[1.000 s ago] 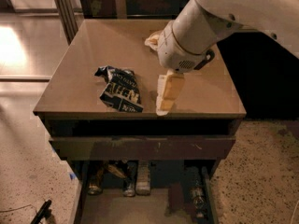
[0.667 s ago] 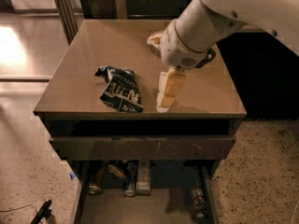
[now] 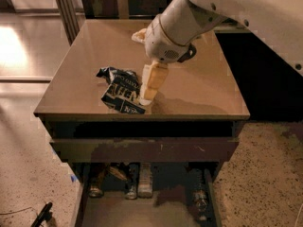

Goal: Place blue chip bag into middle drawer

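The blue chip bag (image 3: 118, 91), crumpled dark navy foil with white lettering, lies on the brown cabinet top (image 3: 203, 84), left of centre near the front edge. My gripper (image 3: 148, 90) hangs from the white arm, points down, and sits at the bag's right edge, overlapping it in this view. Whether it touches the bag is unclear. The middle drawer (image 3: 78, 207) is pulled out below, showing its grey-brown floor (image 3: 137, 214).
A drawer with a long dark-brown front panel (image 3: 142, 149) sits just under the top, slightly out. Several cans and bottles (image 3: 137, 181) lie at the back of the open drawer. A pale finger of my gripper shows behind the arm. A black object (image 3: 41, 215) is on the floor at left.
The arm has moved left and slightly back, bringing my gripper from the right of the bag to its right edge. The bag has not moved.
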Robot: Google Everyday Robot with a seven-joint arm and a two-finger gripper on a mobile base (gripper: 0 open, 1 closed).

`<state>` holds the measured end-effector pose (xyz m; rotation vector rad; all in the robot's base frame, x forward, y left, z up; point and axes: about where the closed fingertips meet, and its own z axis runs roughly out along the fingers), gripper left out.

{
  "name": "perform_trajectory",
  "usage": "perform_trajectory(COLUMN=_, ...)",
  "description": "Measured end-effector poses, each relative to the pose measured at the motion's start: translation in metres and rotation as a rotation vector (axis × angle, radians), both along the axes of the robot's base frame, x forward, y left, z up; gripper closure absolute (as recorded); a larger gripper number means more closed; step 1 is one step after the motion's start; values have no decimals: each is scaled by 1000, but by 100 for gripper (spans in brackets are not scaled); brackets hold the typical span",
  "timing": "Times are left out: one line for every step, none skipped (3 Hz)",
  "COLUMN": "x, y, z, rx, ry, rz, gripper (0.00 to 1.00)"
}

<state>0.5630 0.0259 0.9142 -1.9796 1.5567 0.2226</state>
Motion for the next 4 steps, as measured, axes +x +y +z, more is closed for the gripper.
perform_trajectory(x=9, y=37, z=0, rx=28, ry=10, rz=60, gripper=0)
perform_trajectory(x=7, y=41, z=-4, rx=34, ry=20, rz=68, gripper=0)
perform_trajectory(x=-5, y=62, z=-28, rx=61, ry=71, rz=110, gripper=0)
perform_trajectory(x=-5, y=64, z=-30, rx=61, ry=75, rz=113, gripper=0)
